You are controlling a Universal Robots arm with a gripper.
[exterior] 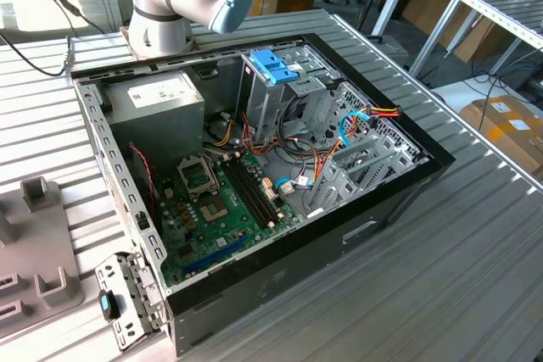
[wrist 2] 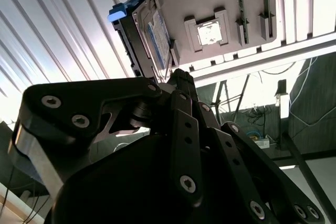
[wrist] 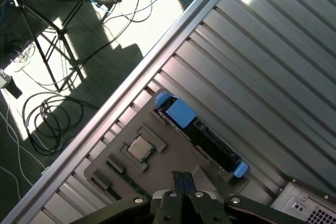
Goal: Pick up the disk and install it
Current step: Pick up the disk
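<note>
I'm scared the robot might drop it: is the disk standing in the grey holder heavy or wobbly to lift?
The disk looks like a metal slab, so it is probably stiff and heavy for its size. It stands on its thin edge in the grey holder, so a sideways push might tip it.

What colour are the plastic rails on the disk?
Blue. The disk has blue rails, clearest in the first wrist view.

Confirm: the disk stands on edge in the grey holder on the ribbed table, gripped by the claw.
Wrong: not gripped. The first wrist view shows the disk on edge in the grey holder on the ribbed table, with the claw apart from it.
</note>
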